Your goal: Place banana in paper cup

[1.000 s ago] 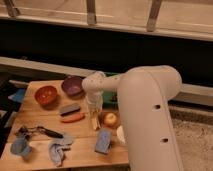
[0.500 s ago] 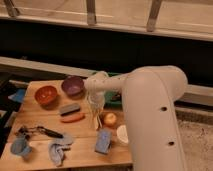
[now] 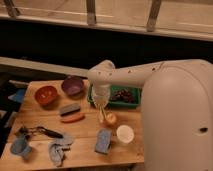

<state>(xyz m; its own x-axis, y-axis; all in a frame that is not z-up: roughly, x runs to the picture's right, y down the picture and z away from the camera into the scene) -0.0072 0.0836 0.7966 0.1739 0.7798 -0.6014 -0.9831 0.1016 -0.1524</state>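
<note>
Gripper (image 3: 102, 113): low over the middle of the tabletop (image 3: 85, 131), just in front of the green tray (image 3: 131, 103)
Jaws: closed on the banana
Banana (image 3: 101, 118): pale, at the jaw tips, just beside the round orange fruit (image 3: 111, 118)
Paper cup (image 3: 125, 134): upright, near the banana, towards the front edge, apart from it
Blue sponge (image 3: 103, 141): just beside the cup
Bowls: orange bowl (image 3: 46, 94) and purple bowl (image 3: 73, 85) at the far side

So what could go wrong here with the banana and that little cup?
The tool is closed on the banana right beside the round orange fruit, so lifting might nudge that fruit. The paper cup is small and the banana long; it could tip the cup or fall out.
</note>
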